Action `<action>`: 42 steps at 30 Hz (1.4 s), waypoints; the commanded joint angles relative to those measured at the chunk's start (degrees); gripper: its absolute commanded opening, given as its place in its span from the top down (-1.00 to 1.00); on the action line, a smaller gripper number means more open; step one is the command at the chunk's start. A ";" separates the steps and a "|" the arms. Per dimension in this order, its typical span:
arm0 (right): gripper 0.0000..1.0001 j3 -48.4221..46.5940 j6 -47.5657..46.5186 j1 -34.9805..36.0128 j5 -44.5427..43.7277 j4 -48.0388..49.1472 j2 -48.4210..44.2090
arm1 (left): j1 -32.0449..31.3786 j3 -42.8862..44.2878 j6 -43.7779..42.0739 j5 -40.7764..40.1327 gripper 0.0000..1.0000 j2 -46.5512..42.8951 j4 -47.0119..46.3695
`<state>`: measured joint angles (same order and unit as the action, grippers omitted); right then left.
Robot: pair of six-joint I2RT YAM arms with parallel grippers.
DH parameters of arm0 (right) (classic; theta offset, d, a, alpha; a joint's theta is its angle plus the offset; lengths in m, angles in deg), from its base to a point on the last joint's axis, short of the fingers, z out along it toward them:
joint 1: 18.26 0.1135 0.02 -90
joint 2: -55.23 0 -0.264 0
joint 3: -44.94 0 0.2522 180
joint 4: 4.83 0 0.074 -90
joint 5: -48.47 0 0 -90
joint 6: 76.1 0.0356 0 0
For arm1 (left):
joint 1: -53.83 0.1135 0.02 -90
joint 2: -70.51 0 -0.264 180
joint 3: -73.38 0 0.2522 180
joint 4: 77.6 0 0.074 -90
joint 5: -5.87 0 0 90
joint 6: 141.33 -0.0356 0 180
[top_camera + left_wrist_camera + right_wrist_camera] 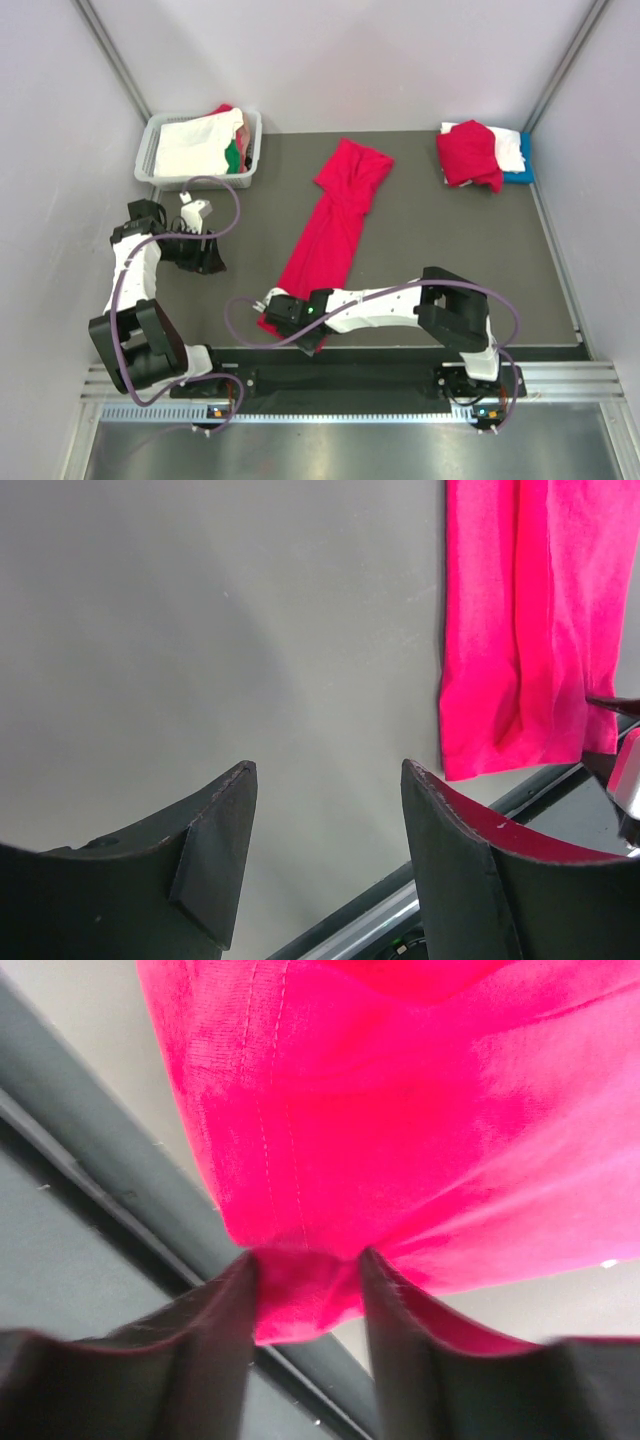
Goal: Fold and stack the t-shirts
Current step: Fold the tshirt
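A red t-shirt (pixel 330 230) lies folded into a long narrow strip, running from the back of the table toward the near edge. My right gripper (pixel 272 312) is at its near end. In the right wrist view the hem of the red t-shirt (pixel 400 1110) bunches between the two fingers of the right gripper (pixel 305 1260), which is closing on it. My left gripper (pixel 212 265) hovers over bare table to the left of the strip. In the left wrist view the left gripper (pixel 328 770) is open and holds nothing, with the red t-shirt's end (pixel 530 630) off to the right.
A folded red t-shirt (pixel 470 152) tops a stack with a white one (pixel 508 148) and a blue one (pixel 520 175) at the back right. A pale plastic tub (pixel 200 182) at the back left holds white cloth (pixel 195 145). The table's metal front rail (pixel 110 1175) runs just under the right gripper.
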<state>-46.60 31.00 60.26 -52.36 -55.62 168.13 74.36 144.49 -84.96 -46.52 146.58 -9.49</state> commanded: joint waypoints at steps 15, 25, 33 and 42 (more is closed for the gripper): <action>1.00 5.09 4.60 -0.04 2.47 0.56 -8.12 | 0.21 1.98 -3.29 0.63 -0.29 0.04 1.99; 1.00 9.14 11.11 2.51 8.46 -5.50 -21.40 | 0.29 4.18 -3.90 2.38 -0.30 1.36 3.13; 1.00 4.83 7.33 -7.05 2.66 -6.30 -21.76 | 0.21 4.97 -5.48 2.12 -0.30 1.80 4.62; 1.00 -7.09 -1.80 -26.83 1.16 -0.85 -14.13 | 0.21 4.97 -7.59 1.07 -0.30 1.18 6.38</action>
<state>-45.37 34.33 39.57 -49.39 -60.50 150.30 74.36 147.48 -90.27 -46.28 148.05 -5.19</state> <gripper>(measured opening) 0.022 0.648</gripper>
